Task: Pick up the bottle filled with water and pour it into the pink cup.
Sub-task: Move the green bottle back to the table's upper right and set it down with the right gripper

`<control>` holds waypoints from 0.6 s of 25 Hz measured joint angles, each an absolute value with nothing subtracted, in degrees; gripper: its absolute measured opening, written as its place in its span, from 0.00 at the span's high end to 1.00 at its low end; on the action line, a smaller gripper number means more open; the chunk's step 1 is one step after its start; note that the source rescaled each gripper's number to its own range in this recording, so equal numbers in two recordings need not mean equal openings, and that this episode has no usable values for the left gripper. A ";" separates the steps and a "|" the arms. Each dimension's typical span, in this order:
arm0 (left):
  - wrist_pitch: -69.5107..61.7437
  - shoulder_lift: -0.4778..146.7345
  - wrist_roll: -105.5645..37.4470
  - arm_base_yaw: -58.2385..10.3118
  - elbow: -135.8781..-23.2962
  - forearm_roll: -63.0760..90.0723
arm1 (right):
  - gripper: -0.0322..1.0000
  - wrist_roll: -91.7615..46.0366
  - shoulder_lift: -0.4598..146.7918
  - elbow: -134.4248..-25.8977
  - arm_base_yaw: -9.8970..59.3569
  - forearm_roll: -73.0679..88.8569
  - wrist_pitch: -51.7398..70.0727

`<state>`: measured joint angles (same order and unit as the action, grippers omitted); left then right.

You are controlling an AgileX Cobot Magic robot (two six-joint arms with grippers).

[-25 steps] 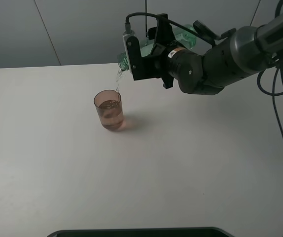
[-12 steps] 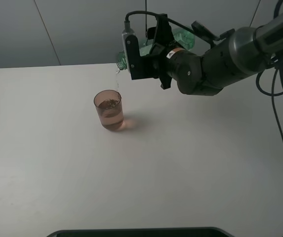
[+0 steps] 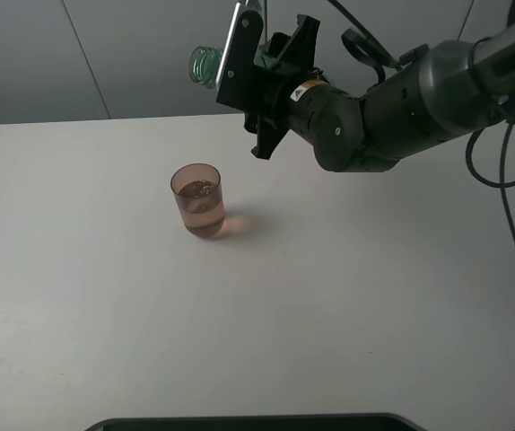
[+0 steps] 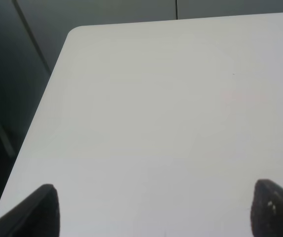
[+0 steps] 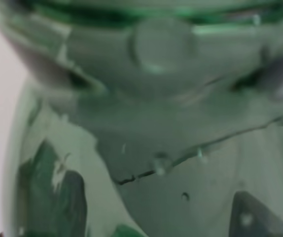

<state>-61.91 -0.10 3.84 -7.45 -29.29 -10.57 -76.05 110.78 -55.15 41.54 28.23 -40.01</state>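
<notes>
The pink cup (image 3: 199, 201) stands upright on the white table (image 3: 105, 296), partly filled with water. My right gripper (image 3: 238, 56) is shut on the green bottle (image 3: 203, 65) and holds it up behind and to the right of the cup, well above it. Only the ribbed neck and open mouth show, pointing left and slightly up; no water runs out. In the right wrist view the bottle (image 5: 146, 123) fills the picture, with droplets inside. My left gripper (image 4: 156, 215) is open and empty over bare table, with its fingertips (image 4: 43, 207) at the picture's edge. It is out of the exterior view.
A dark object (image 3: 248, 422) lies along the table's front edge. Black cables (image 3: 509, 162) hang at the right behind the arm. The table's rounded corner (image 4: 75, 34) and a dark wall show in the left wrist view.
The right gripper has lifted and tilted the bottle back, so its mouth has risen and moved left. The stream of water into the cup has stopped. The cup has not moved.
</notes>
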 joint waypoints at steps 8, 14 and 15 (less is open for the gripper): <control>-61.91 -0.10 3.84 -7.45 -29.29 -10.57 | 0.97 -41.91 103.75 -55.15 36.81 27.49 -38.95; -61.91 -0.10 3.84 -7.45 -29.29 -10.57 | 0.97 -13.62 100.77 -55.15 26.69 17.13 -34.24; -61.91 -0.10 3.84 -7.45 -29.29 -10.57 | 0.97 -10.33 100.68 -54.90 24.69 15.02 -33.33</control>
<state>-61.91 -0.10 3.84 -7.45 -29.29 -10.57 -10.33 100.68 -54.90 24.69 15.02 -33.33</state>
